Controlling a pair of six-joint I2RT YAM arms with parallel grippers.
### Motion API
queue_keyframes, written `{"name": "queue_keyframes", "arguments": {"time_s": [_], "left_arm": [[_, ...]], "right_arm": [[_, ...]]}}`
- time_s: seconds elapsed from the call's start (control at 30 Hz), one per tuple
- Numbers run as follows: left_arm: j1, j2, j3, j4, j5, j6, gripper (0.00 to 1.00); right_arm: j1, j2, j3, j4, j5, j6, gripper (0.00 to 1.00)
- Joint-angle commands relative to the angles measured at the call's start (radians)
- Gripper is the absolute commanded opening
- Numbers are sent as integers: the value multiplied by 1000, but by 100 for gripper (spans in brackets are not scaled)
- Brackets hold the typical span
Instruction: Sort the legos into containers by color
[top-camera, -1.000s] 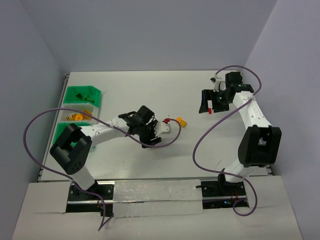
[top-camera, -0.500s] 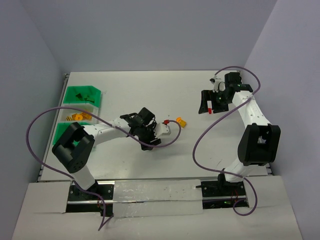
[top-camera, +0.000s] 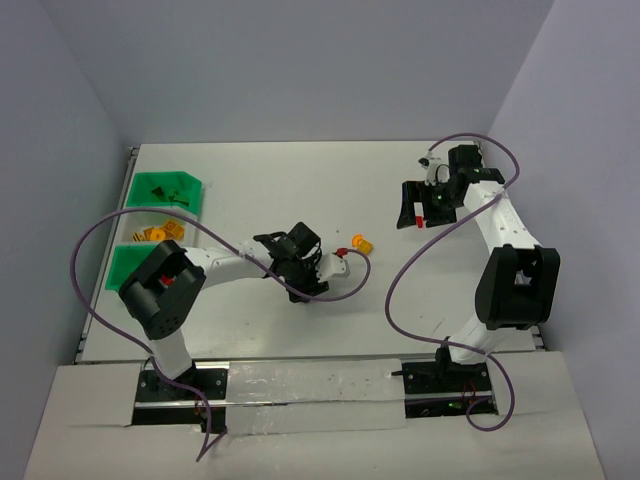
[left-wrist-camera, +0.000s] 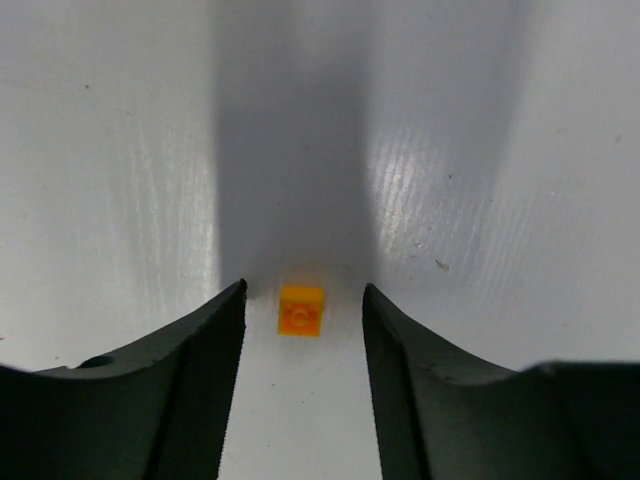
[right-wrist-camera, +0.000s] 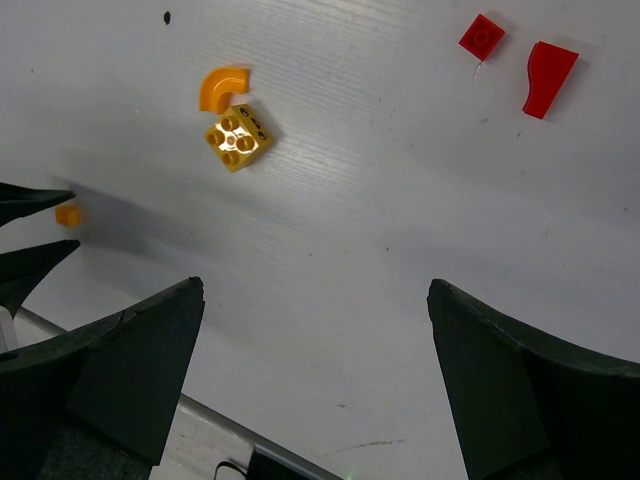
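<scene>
Left pincer (left-wrist-camera: 304, 290): jaws apart, low over the table (left-wrist-camera: 480, 150), one finger on each side of the orange brick (left-wrist-camera: 301, 309); a gap shows on both sides, so nothing is clamped.
Orange brick: tiny, flat on the table, one stud up, between the left fingertips and touching neither.
Right pincer (right-wrist-camera: 315, 290): jaws wide apart with nothing between them, above the far right part of the table, well apart from the left pincer.
Yellow brick (right-wrist-camera: 238, 137): four studs up, loose on the table, just beside the curved piece (right-wrist-camera: 222, 86), which is orange.
Red square (right-wrist-camera: 481, 37): flat on the table, near the red slope (right-wrist-camera: 550, 78); both lie well apart from the yellow brick.
Bins (top-camera: 140, 196): three joined in a row at the table's left edge, well apart from both pincers.
Far bin (top-camera: 150, 183): green, with dark green pieces inside.
Middle bin (top-camera: 127, 234): whitish, with orange-yellow pieces (top-camera: 155, 234) inside.
Near bin (top-camera: 122, 262): green, partly hidden by the left arm (top-camera: 230, 262); its contents cannot be told.
</scene>
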Motion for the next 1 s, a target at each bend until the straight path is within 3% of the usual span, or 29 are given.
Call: {"name": "queue_keyframes", "arguments": {"time_s": [0.0, 0.1, 0.57, 0.83, 0.97], "left_arm": [[-6, 27, 2, 21, -14, -6, 53], [-5, 20, -15, 12, -16, 1, 40], [16, -32, -7, -54, 1, -18, 9], [174, -86, 164, -180, 68, -38, 3], [335, -123, 225, -248, 90, -31, 2]], "right_arm": [[-12, -1, 10, -14, -6, -20, 100], [-13, 2, 11, -14, -8, -19, 100], [-15, 5, 17, -16, -14, -14, 100], [-15, 5, 18, -17, -26, -11, 100], [-15, 11, 20, -16, -36, -10, 100]]}}
